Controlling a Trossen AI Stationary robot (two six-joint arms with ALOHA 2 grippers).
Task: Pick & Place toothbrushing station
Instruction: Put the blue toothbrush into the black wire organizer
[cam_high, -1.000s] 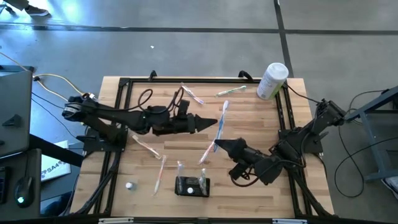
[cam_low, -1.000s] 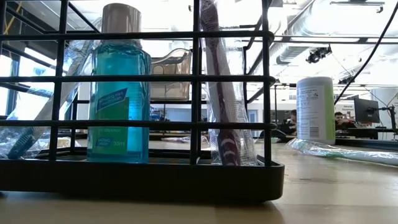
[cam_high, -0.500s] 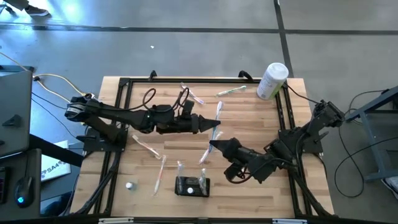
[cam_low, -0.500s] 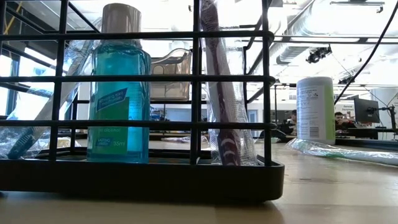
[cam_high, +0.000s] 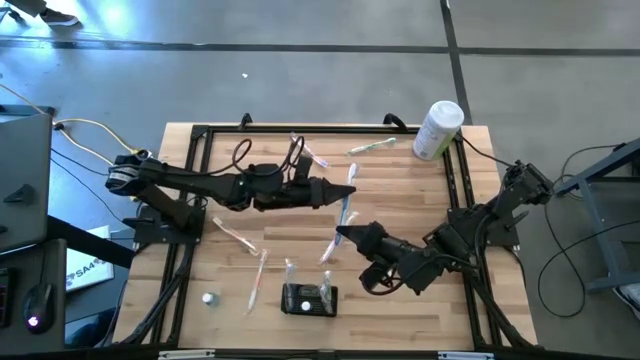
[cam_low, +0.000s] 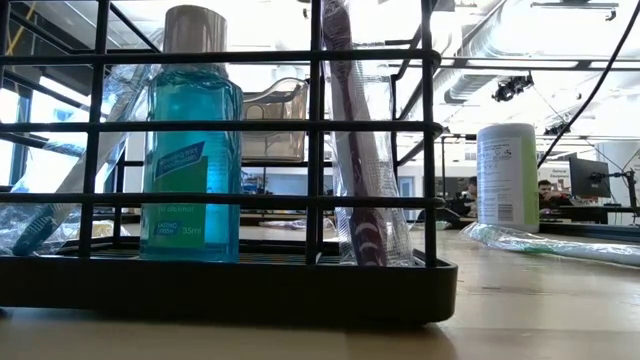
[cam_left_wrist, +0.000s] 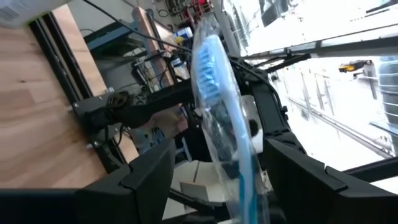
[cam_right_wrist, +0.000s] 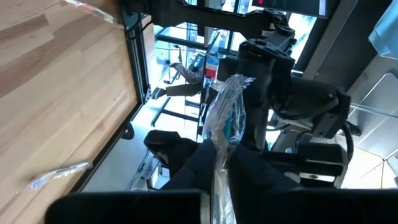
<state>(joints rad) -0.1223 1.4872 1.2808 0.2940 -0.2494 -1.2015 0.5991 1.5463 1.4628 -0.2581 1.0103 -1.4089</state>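
The toothbrushing station (cam_high: 308, 299), a low black wire rack, stands near the table's front edge. In the low view the station (cam_low: 220, 290) holds a blue mouthwash bottle (cam_low: 190, 150) and a wrapped purple toothbrush (cam_low: 360, 170). Over the table's middle my right gripper (cam_high: 344, 235) is shut on a blue toothbrush in a clear wrapper (cam_high: 348, 200). My left gripper (cam_high: 343, 192) is open and level. Its two fingers (cam_left_wrist: 149, 174) stand on either side of that toothbrush (cam_left_wrist: 217, 106) without touching it. My right gripper pinches the wrapped toothbrush between its two fingers at its handle end (cam_right_wrist: 219, 163). The fingers come nearly level from the table's right and near side. The brush sticks out beyond them toward the far edge, bristle end (cam_right_wrist: 229, 118) away from the gripper, lifted clear of the table.
A tall white cylindrical container (cam_high: 437, 130) stands at the far right corner. Several wrapped toothbrushes lie loose on the wood, among them one (cam_high: 310, 150) and another (cam_high: 370, 147) near the far edge and one (cam_high: 258, 280) left of the station. A small white cap (cam_high: 208, 298) lies near the front left.
My right gripper has carried the toothbrush a little toward the table's left. My left gripper has barely moved, and the brush lies between its open fingers. Neither gripper has opened or shut.
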